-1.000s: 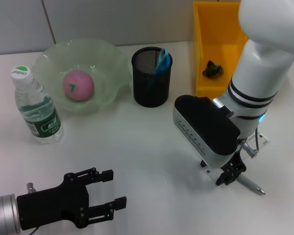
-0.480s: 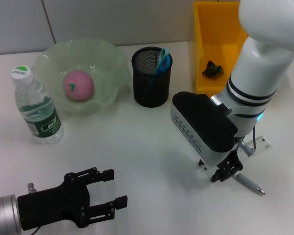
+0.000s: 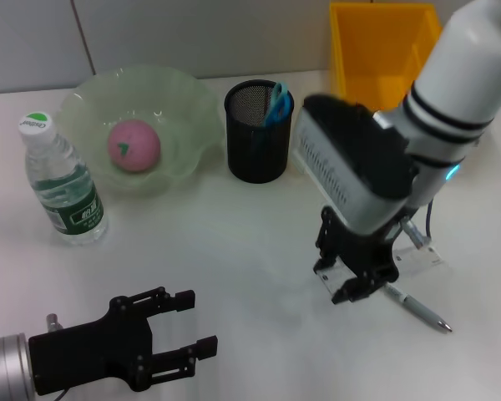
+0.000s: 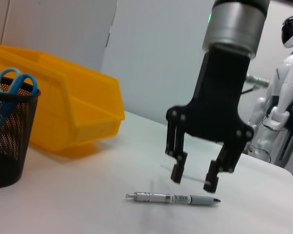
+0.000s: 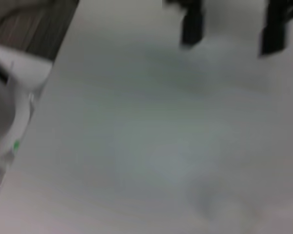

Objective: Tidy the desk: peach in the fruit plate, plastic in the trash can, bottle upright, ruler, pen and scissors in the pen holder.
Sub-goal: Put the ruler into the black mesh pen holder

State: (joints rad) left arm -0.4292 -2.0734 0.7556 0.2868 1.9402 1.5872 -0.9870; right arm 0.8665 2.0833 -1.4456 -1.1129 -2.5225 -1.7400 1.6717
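Observation:
My right gripper (image 3: 359, 282) hangs with a clear ruler in its jaws a little above the table, over a grey pen (image 3: 417, 307) that lies flat. The left wrist view shows the right gripper (image 4: 195, 178) with its jaws apart just above the pen (image 4: 172, 198). The ruler (image 3: 419, 257) is held off the table. The black mesh pen holder (image 3: 257, 134) holds blue scissors (image 3: 277, 102). A pink peach (image 3: 134, 144) sits in the green glass plate (image 3: 192, 100). The bottle (image 3: 63, 180) stands upright at the left. My left gripper (image 3: 171, 336) is open near the front left.
A yellow bin (image 3: 376, 50) stands at the back right, partly hidden by my right arm; it also shows in the left wrist view (image 4: 63, 107) behind the pen holder (image 4: 5, 141). A white robot figure (image 4: 283, 92) stands far off.
My right arm has risen and swung left and back from low beside the pen; its gripper now hangs higher. The ruler has been lifted off the table. The left arm has not moved.

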